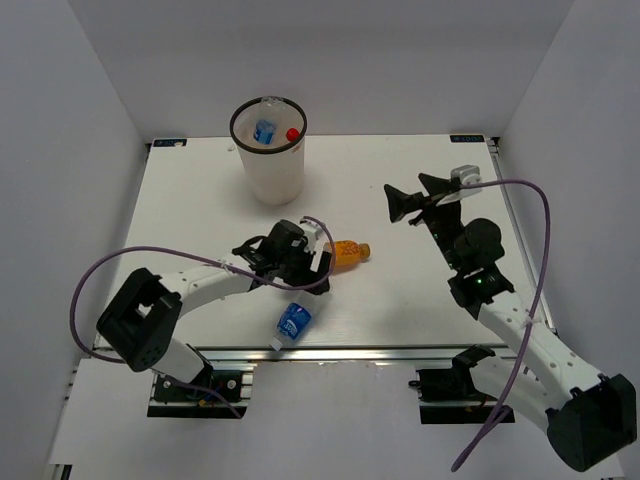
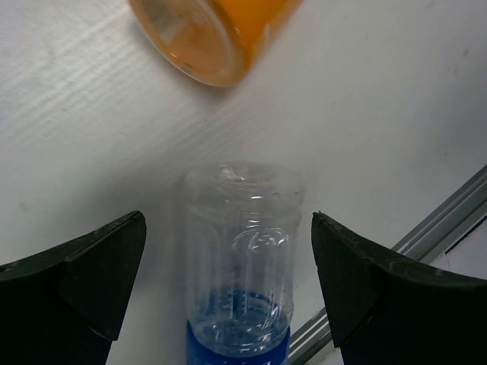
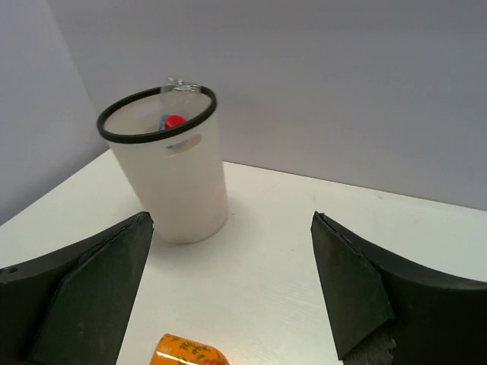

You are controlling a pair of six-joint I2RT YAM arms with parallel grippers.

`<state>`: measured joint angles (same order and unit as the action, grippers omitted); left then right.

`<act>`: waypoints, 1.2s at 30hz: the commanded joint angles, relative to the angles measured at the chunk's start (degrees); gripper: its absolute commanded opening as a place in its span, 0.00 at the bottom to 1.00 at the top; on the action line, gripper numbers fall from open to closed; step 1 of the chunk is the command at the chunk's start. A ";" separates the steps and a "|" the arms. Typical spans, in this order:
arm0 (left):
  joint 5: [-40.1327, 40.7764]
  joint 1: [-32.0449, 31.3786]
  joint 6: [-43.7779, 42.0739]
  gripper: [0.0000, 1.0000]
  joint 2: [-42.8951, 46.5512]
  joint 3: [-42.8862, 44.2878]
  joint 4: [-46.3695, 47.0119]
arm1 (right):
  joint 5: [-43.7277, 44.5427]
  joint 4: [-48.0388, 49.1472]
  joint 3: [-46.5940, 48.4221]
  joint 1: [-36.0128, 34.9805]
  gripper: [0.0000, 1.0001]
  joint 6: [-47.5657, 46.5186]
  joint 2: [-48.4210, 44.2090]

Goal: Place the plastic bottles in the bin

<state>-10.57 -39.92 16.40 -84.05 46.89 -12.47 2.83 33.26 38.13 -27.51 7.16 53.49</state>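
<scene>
The left gripper [image 2: 228, 220] is wide open and holds nothing; its two black fingers [image 2: 91, 281] stand one on each side of a clear bottle with a blue label [image 2: 240, 251], with a gap on both sides, so they do not touch it; that bottle lies on its side on the white table [image 1: 400, 300], near the metal rail [image 2: 426, 228] at the front edge; an orange bottle [image 1: 345, 254] lies on its side just past it; the right gripper [image 1: 405, 185] is wide open too, with nothing in it, and hangs over the far right part of the table, well apart from both bottles; the white bin [image 1: 270, 175] stands upright at the back left; inside it show a blue-label bottle [image 1: 265, 131] and a red cap [image 1: 292, 133].
</scene>
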 commanded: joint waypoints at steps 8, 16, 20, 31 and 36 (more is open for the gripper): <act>2.04 -5.78 2.93 0.92 -6.65 1.71 -3.52 | 9.03 -3.28 -5.78 0.35 0.89 1.46 -6.56; 10.46 -6.13 3.11 0.23 -2.44 9.69 -5.90 | 8.77 -3.46 -6.05 0.44 0.89 1.63 -6.03; 23.46 -5.87 1.53 0.15 -0.42 19.78 -5.46 | 9.21 -2.41 -6.84 0.52 0.89 0.76 -5.51; 32.55 15.12 -6.29 0.19 0.74 33.96 23.25 | 10.18 -2.50 -5.87 2.28 0.89 0.22 -1.29; 28.25 21.36 -6.03 0.18 -6.99 45.81 26.35 | 8.51 -1.00 -5.00 2.90 0.89 0.58 3.45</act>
<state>20.64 -20.16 11.55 -88.23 87.61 7.38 11.79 28.86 31.97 -25.10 7.94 55.11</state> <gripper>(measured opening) 0.546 0.895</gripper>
